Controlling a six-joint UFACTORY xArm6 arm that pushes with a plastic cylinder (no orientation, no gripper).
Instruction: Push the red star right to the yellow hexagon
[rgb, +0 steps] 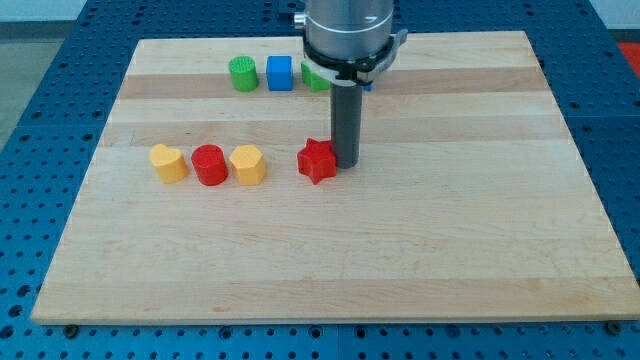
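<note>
The red star (316, 161) lies near the board's middle. My tip (346, 161) touches its right side. The yellow hexagon (247, 165) sits to the star's left with a gap between them. It is the right end of a row with a red cylinder (209, 165) and another yellow block (168, 162).
Along the view's top stand a green cylinder (242, 73), a blue cube (279, 72) and a green block (314, 78) partly hidden by the arm. A sliver of a blue block (367, 84) shows behind the arm. The wooden board (400, 240) sits on a blue perforated table.
</note>
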